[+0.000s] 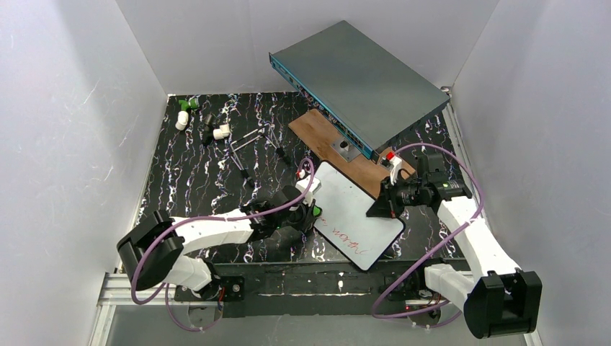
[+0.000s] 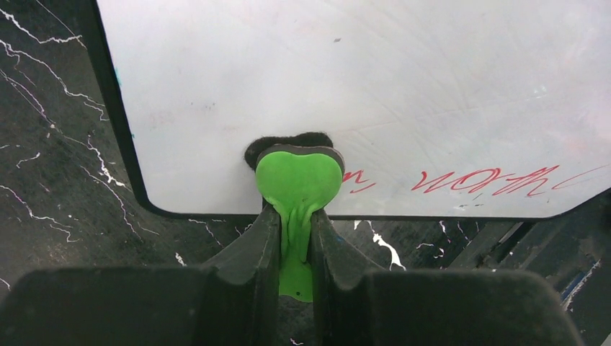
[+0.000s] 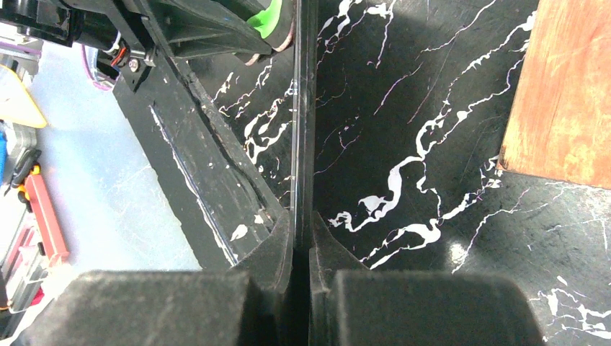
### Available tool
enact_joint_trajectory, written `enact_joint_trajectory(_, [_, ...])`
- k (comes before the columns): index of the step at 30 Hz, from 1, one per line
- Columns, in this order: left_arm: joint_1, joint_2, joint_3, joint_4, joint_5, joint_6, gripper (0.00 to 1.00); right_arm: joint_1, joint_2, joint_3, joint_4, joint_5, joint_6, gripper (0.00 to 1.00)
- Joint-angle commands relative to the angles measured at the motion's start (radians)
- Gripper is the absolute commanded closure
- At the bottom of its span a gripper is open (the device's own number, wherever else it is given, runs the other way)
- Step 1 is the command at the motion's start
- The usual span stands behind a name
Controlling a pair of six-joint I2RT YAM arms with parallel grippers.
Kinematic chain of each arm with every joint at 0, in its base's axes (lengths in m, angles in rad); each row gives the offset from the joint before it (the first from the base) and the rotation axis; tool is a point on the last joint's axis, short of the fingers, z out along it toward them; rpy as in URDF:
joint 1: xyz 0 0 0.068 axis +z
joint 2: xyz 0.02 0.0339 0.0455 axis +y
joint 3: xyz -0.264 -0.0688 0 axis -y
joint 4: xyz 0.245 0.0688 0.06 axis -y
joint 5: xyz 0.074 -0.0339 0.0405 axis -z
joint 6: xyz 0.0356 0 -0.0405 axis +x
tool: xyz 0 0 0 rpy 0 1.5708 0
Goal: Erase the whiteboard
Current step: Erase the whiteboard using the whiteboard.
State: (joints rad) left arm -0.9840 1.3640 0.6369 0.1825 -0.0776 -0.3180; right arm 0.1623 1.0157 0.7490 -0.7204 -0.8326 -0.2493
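Pinched narrowly between the dark fingers of the left gripper [image 2: 295, 216] is a green heart-shaped eraser [image 2: 299, 176]. Its dark felt pad is pressed onto the whiteboard [image 2: 360, 86] just inside the board edge that faces this gripper, near a rounded corner. The board is held at a tilt above the black marbled table [image 1: 202, 180], roughly between the two arms, with one corner reaching toward the table's near rail. A line of red handwriting [image 2: 483, 180] runs along that same board edge, starting with a short stroke just beside the eraser and carrying on toward the far corner. The rest of the board surface looks blank, with only faint smudges. On the opposite side of the board, the right gripper [image 3: 301, 241] has its jaws closed tight on the board's thin rim, seen edge-on in its own wrist view, so it seems to be steadying the board. Beyond the board's far end lies a brown wooden plank [image 1: 339, 140], clear of the board. A grey-teal metal box [image 1: 360, 79] rests partly on that plank. Well apart from the board, toward the table's far-left corner, sit a few small white and green parts [image 1: 186, 115]. The wiping step looks barely begun. The next move calls for dragging the eraser sideways along the red line, with pad pressure kept on while the right jaws hold the rim firm.
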Motion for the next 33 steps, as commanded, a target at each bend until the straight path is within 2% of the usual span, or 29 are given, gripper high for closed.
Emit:
enact_joint_trajectory(1, [0.008, -0.041, -0.003, 0.040, -0.001, -0.010, 1.00, 0.029, 0.024, 0.007, 0.098, 0.085, -0.106, 0.99])
enact_joint_trajectory(8, [0.013, -0.035, -0.054, 0.077, -0.002, -0.022, 1.00, 0.034, 0.062, 0.013, 0.101, 0.158, -0.095, 0.99])
enact_joint_trajectory(13, [0.018, -0.014, -0.061, 0.076, -0.003, -0.007, 1.00, 0.036, 0.045, 0.025, 0.075, 0.047, -0.115, 0.99])
enact_joint_trajectory(19, [0.018, -0.184, -0.086, 0.093, 0.010, -0.002, 1.00, 0.031, 0.030, 0.024, 0.092, 0.014, -0.075, 0.99])
enact_joint_trajectory(23, [0.019, -0.291, -0.084, 0.060, 0.013, 0.006, 1.00, -0.009, 0.013, 0.019, 0.121, -0.060, -0.003, 0.99])
enact_joint_trajectory(26, [0.019, -0.343, -0.087, 0.033, 0.008, 0.012, 1.00, -0.044, -0.051, -0.036, 0.210, -0.077, 0.137, 0.99])
enact_joint_trajectory(30, [0.020, -0.372, -0.095, 0.011, -0.003, 0.020, 1.00, -0.079, -0.087, -0.091, 0.276, -0.084, 0.288, 0.99])
enact_joint_trajectory(33, [0.019, -0.367, -0.095, 0.004, -0.005, 0.026, 1.00, -0.079, -0.069, -0.123, 0.320, -0.058, 0.338, 0.99])
